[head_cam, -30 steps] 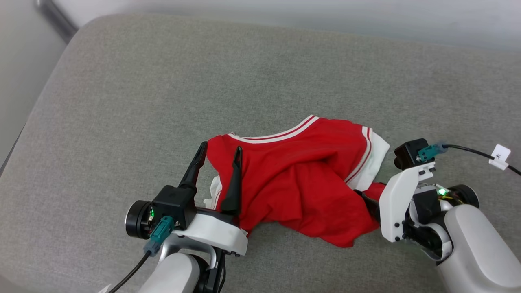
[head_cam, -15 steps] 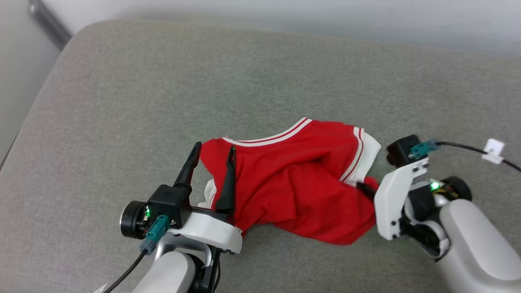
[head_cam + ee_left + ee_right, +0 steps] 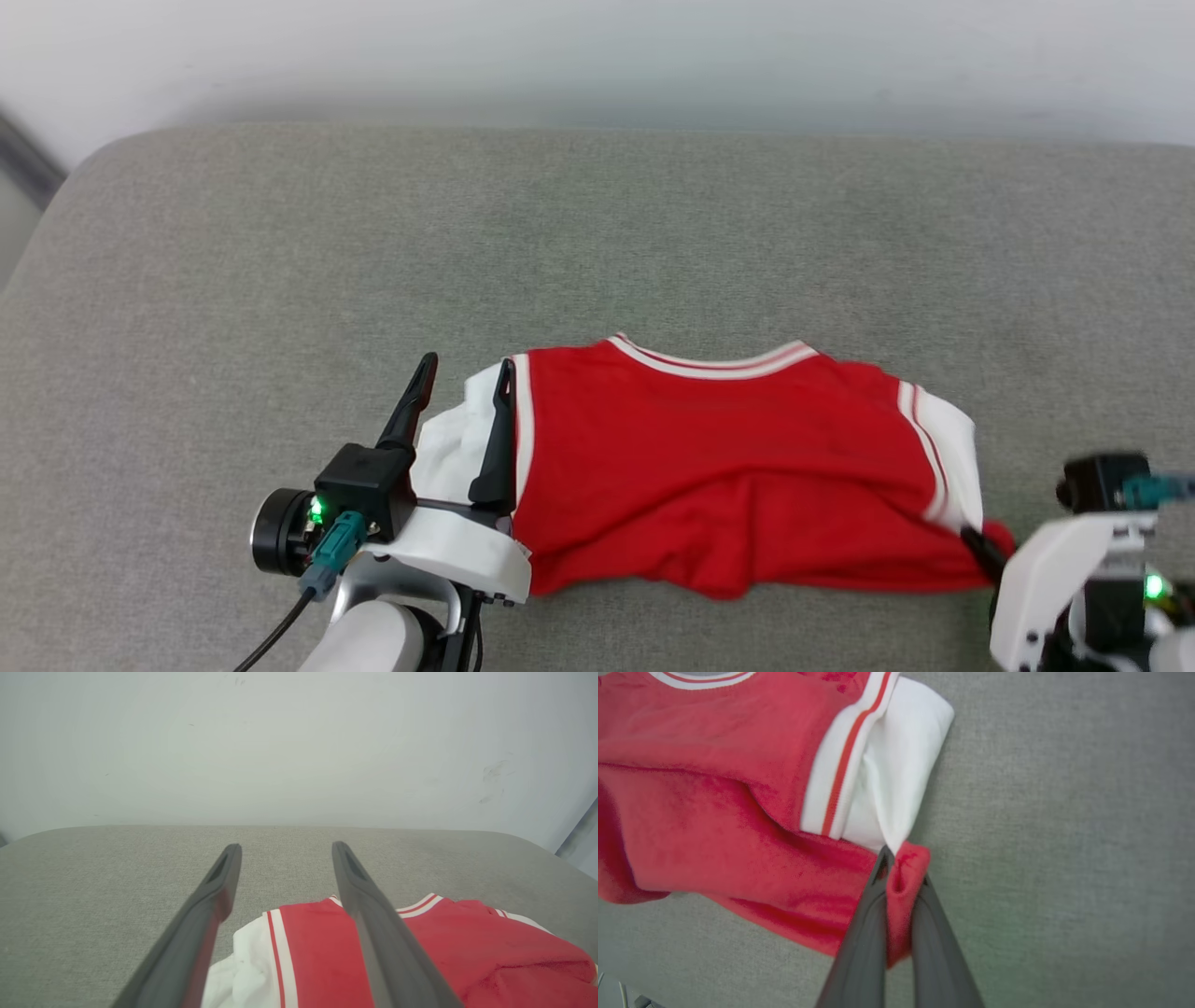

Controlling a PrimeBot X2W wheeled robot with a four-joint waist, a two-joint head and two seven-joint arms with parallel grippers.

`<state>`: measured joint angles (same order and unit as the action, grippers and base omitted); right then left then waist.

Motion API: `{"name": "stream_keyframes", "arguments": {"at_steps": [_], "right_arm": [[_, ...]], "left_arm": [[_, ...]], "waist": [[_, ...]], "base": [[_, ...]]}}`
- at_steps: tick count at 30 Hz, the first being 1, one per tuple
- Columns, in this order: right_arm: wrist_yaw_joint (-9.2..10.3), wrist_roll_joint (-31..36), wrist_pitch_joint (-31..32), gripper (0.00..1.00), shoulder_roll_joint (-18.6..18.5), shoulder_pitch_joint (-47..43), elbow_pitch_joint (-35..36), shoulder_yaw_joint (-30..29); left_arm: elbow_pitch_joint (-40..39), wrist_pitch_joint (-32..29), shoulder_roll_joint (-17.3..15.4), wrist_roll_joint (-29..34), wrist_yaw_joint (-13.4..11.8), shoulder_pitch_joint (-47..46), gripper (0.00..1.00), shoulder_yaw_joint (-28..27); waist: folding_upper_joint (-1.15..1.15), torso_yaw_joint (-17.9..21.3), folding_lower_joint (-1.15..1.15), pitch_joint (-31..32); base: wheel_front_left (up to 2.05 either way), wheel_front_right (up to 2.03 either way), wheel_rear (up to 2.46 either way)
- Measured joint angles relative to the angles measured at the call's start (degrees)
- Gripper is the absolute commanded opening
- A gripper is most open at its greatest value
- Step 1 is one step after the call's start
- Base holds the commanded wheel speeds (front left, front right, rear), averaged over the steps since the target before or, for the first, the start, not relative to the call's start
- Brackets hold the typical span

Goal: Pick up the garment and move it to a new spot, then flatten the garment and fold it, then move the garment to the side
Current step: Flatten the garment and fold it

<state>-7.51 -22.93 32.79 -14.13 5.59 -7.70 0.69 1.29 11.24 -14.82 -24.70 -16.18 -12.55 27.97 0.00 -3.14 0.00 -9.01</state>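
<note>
Grey cushion [image 3: 233,280] fills most of my screen. At the left, my left gripper [image 3: 468,360] hangs with jaws spread wide over the garment's [image 3: 728,467] white sleeve [image 3: 448,448], gripping nothing. The garment lies stretched sideways across the near middle of the cushion, collar pointing away. Over on the right, my right gripper [image 3: 901,872] is pinched tight on a red corner.

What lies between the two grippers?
The garment, spread across the grey cushion from the open left gripper to the right gripper, which pinches its red corner; head view shows it.
</note>
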Motion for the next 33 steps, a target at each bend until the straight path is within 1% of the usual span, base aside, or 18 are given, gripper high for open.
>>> {"name": "stream_keyframes", "arguments": {"at_steps": [1, 2, 3, 4, 8, 9, 10, 14, 18, 20, 22, 25, 30, 33], "right_arm": [[0.01, 0.1, -0.1, 0.00, 0.7, -1.6, -0.4, -1.1], [0.01, 0.5, -0.7, 0.22, 1.4, -2.8, -0.9, -1.8], [0.01, 1.4, -1.6, 0.85, 2.1, -3.7, -1.6, -2.1], [0.01, 1.1, -2.6, 1.00, 3.1, -4.3, -2.3, -2.4], [0.01, 1.4, -9.7, 1.00, 5.5, -4.5, -2.8, -2.6], [0.01, 2.0, -15.6, 1.00, 6.2, -5.1, -1.2, -2.8], [0.01, 2.1, -17.2, 1.00, 6.3, -5.5, -0.4, -2.9], [0.01, 2.7, -20.2, 1.00, 6.4, -7.6, 3.5, -3.0], [0.01, 3.3, -21.1, 1.00, 5.5, -8.2, 7.6, -4.6], [0.01, 3.2, -19.7, 1.00, 4.9, -8.1, 8.8, -6.5], [0.01, 3.2, -16.7, 1.00, 3.7, -7.8, 8.9, -8.3], [0.01, 1.0, -9.4, 1.00, 2.1, -6.0, 8.1, -9.8], [0.01, -1.8, 3.8, 1.00, -1.2, -1.3, 3.6, -11.7], [0.01, -2.7, 9.1, 1.00, -2.1, 1.5, 1.3, -11.6]], "left_arm": [[-0.1, 0.0, -0.2, 0.0, -0.1, 0.1, 1.00, 0.0], [-0.2, -0.1, -0.3, 0.0, -0.1, 0.2, 1.00, 0.0], [-0.3, -0.2, -0.4, -0.1, -0.2, 0.3, 1.00, 0.0], [-0.4, -0.3, -0.6, -0.2, -0.2, 0.3, 1.00, -0.1], [-0.5, -0.5, -1.0, -0.3, -0.6, 0.8, 1.00, -0.4], [-0.6, -0.7, -1.4, -0.6, -1.0, 1.8, 1.00, -0.6], [-0.6, -0.7, -1.6, -0.7, -1.1, 2.1, 1.00, -0.6], [-0.9, -1.0, -2.1, -1.2, -1.7, 3.3, 1.00, -1.1], [-1.1, -1.0, -2.6, -1.6, -2.0, 4.1, 1.00, -1.7], [-1.1, -1.0, -2.8, -1.8, -2.2, 4.3, 1.00, -2.0], [-1.2, -1.0, -2.8, -2.0, -2.5, 4.6, 1.00, -2.2], [-1.2, -1.0, -2.9, -2.2, -2.5, 4.7, 1.00, -2.3], [-1.4, -0.8, -2.9, -2.3, -2.5, 4.6, 1.00, -2.3], [-1.6, -0.5, -2.7, -2.2, -2.6, 3.7, 1.00, -2.3]], "waist": [[0.00, 0.3, 0.00, 0.2], [0.00, 0.5, 0.00, 0.3], [0.00, 0.7, 0.00, 0.4], [0.00, 0.9, 0.00, 0.4], [0.00, 1.5, 0.00, 0.9], [0.00, 1.8, 0.00, 1.7], [0.00, 1.9, 0.00, 2.0], [0.00, 2.5, 0.00, 3.3], [0.00, 3.1, 0.00, 4.5], [0.00, 3.3, 0.00, 5.0], [0.00, 3.5, 0.00, 5.5], [0.00, 3.5, 0.00, 5.6], [0.00, 2.7, 0.00, 4.7], [0.00, 1.7, 0.00, 3.4]], "base": [[0.00, 0.00, 0.00], [0.00, 0.00, 0.00], [0.00, 0.00, 0.00], [0.00, 0.00, 0.00], [0.00, 0.00, 0.00], [0.00, 0.00, 0.00], [0.00, 0.00, 0.00], [0.00, 0.00, 0.00], [0.00, 0.00, 0.00], [0.00, 0.00, 0.00], [0.00, 0.00, 0.00], [0.00, 0.00, 0.00], [0.00, 0.00, 0.00], [0.00, 0.00, 0.00]]}}
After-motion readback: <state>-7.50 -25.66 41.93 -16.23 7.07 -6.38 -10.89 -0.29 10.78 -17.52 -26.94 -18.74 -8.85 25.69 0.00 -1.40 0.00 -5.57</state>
